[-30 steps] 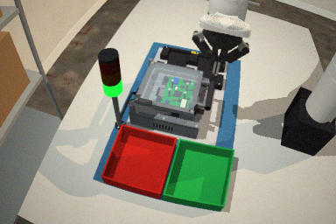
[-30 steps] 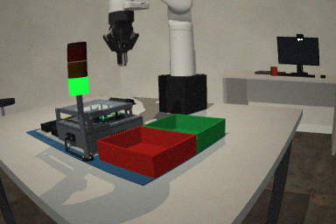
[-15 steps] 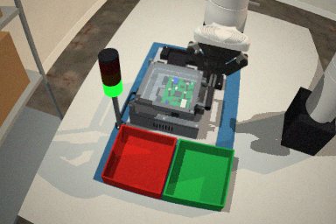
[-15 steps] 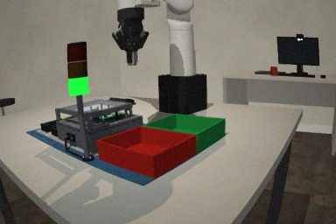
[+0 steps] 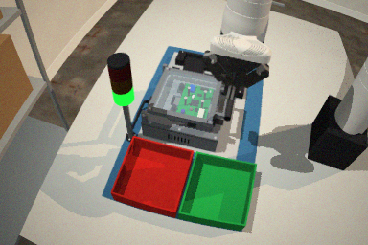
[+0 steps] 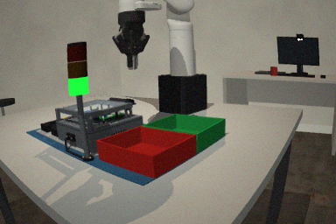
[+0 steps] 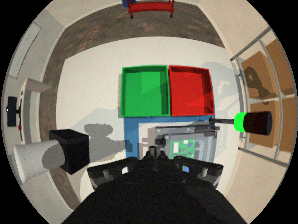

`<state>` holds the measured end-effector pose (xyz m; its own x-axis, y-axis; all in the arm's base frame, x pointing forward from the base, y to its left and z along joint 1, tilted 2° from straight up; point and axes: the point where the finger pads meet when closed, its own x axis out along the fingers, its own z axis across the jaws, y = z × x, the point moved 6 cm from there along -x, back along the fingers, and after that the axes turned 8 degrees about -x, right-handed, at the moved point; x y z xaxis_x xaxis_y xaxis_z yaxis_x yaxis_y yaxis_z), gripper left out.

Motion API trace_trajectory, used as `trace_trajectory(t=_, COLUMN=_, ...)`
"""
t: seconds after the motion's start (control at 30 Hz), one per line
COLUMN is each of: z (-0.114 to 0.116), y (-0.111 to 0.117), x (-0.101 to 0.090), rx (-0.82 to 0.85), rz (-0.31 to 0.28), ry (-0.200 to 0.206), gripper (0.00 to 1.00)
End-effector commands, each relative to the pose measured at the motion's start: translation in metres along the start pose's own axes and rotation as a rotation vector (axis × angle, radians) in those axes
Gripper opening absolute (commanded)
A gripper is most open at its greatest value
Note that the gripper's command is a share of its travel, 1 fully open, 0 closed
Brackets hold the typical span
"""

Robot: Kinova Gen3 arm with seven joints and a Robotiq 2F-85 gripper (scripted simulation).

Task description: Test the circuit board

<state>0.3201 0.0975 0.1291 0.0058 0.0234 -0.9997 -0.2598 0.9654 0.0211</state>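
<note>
The green circuit board (image 5: 183, 102) (image 7: 188, 146) lies component side up in the grey tester (image 5: 192, 139) (image 6: 115, 133), seen through the clear lid. Its white connector (image 5: 201, 112) (image 7: 175, 146) is at the board's edge nearest the bins. The lid (image 5: 163, 89) (image 6: 72, 111) is down over the board; whether the hook holds it is too small to tell. The signal light (image 5: 124, 97) (image 6: 79, 86) (image 7: 240, 121) glows green. My gripper (image 6: 132, 67) (image 7: 155, 153) is shut and empty, raised above the tester's side toward the robot base. In the top view its fingertips are hard to make out.
The red bin (image 5: 153, 177) (image 6: 146, 151) (image 7: 191, 92) and green bin (image 5: 218, 191) (image 6: 188, 125) (image 7: 145, 92) stand side by side in front of the tester, both empty. The light's thin pole (image 5: 127, 122) stands beside the tester. The black robot base (image 5: 331, 134) (image 6: 182, 94) is on the other side.
</note>
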Motion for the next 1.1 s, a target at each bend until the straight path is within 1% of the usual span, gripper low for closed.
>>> trace_trajectory(t=0.0, z=-0.001, y=0.003, x=0.014, rx=0.0, rz=0.004, ry=-0.002, gripper=0.0)
trace_trajectory(t=0.23, z=-0.001, y=0.004, x=0.046, rx=0.008, rz=0.004, ry=-0.002, gripper=0.0)
trace_trajectory(t=0.3, z=-0.001, y=0.004, x=0.046, rx=0.008, rz=0.004, ry=-0.002, gripper=0.0)
trace_trajectory(t=0.33, z=-0.004, y=0.004, x=0.049, rx=-0.001, rz=0.007, ry=0.008, gripper=0.0)
trace_trajectory(t=0.37, z=-0.001, y=0.004, x=0.052, rx=-0.008, rz=0.004, ry=-0.002, gripper=0.0)
trace_trajectory(t=0.43, z=-0.002, y=0.004, x=0.056, rx=0.006, rz=0.005, ry=0.001, gripper=0.0)
trace_trajectory(t=0.47, z=-0.004, y=0.004, x=0.058, rx=0.002, rz=0.007, ry=0.008, gripper=0.0)
trace_trajectory(t=1.07, z=-0.003, y=0.004, x=0.059, rx=0.0, rz=0.007, ry=0.008, gripper=0.0)
